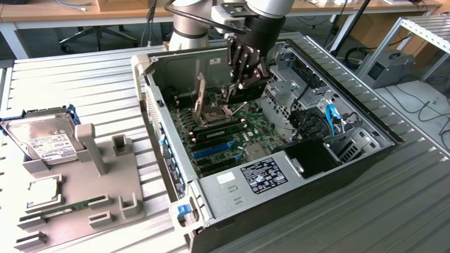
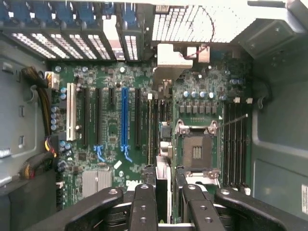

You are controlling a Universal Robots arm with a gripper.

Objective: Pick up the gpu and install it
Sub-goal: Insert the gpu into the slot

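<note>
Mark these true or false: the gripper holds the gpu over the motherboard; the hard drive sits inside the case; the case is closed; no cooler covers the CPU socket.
1. The gripper holds the gpu over the motherboard: true.
2. The hard drive sits inside the case: false. It lies on the table, towards the exterior view's left.
3. The case is closed: false. Its side is open and the motherboard shows.
4. No cooler covers the CPU socket: true.
</note>
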